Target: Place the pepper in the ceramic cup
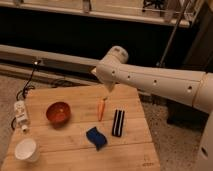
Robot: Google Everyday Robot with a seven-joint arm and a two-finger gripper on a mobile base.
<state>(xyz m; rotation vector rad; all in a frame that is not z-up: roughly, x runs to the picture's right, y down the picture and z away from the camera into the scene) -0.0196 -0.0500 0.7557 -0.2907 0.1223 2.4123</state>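
Matt wooden table (65,141), smooth ceramic cup (26,149), glossy bowl (58,119)

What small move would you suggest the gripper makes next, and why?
Probably lower the gripper a little towards the pepper. It hangs open well above the pepper's far end, and the pepper lies ungrasped on the wooden table, well away from the ceramic cup.

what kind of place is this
Likely a robotics lab or workshop: a wooden table, a power strip with trailing cable, a metal rail behind. The gripper hangs well above the pepper.
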